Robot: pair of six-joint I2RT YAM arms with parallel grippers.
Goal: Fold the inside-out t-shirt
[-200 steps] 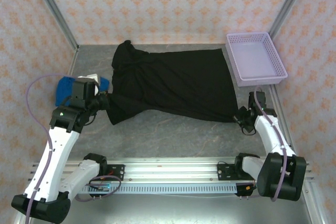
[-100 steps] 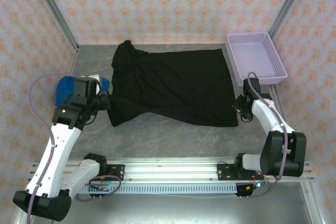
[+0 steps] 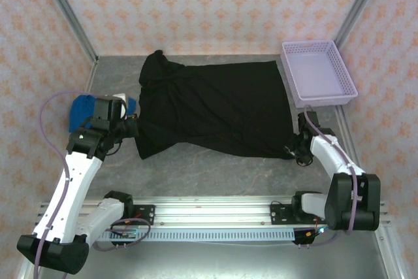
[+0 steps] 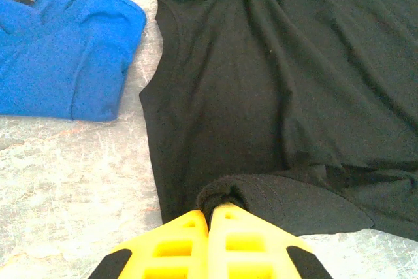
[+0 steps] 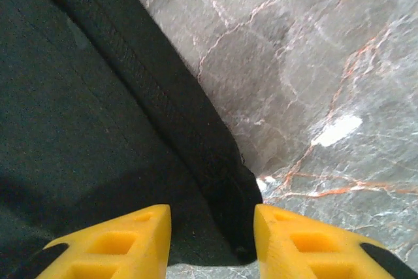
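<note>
Black inside-out t-shirt (image 3: 215, 106) spread across the middle of the grey table (image 3: 215, 164), left gripper (image 4: 209, 212) pinched together on a bunched fold at its near left edge, right gripper (image 5: 212, 217) fingers apart, straddling its near right hem corner, blue garment (image 4: 65, 63) just beside the shirt's left edge

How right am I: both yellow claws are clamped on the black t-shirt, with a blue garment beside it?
Not both: the left gripper is clamped on the black t-shirt, but the right wrist view shows the right gripper open astride its hem. Rest stands.
</note>
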